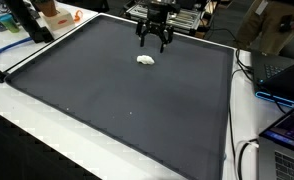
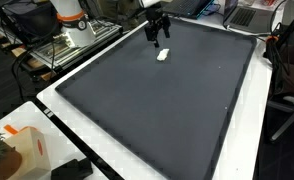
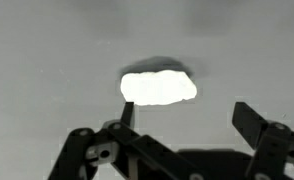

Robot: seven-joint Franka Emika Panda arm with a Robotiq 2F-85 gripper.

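Note:
A small white lumpy object (image 1: 146, 59) (image 2: 163, 55) lies on the dark mat (image 1: 117, 100) (image 2: 167, 100) near its far edge. My gripper (image 1: 154, 42) (image 2: 157, 36) hangs open just above the mat, close beside the white object and apart from it. In the wrist view the white object (image 3: 159, 87) sits ahead of the fingertips, a little off toward one finger (image 3: 126, 113). The gripper (image 3: 185, 118) stands wide with nothing between its fingers.
White table borders (image 1: 47, 135) frame the mat. Laptops and cables (image 1: 282, 110) sit along one side. An orange and white box (image 2: 22, 150) and a metal rack (image 2: 62, 50) stand near the other corners.

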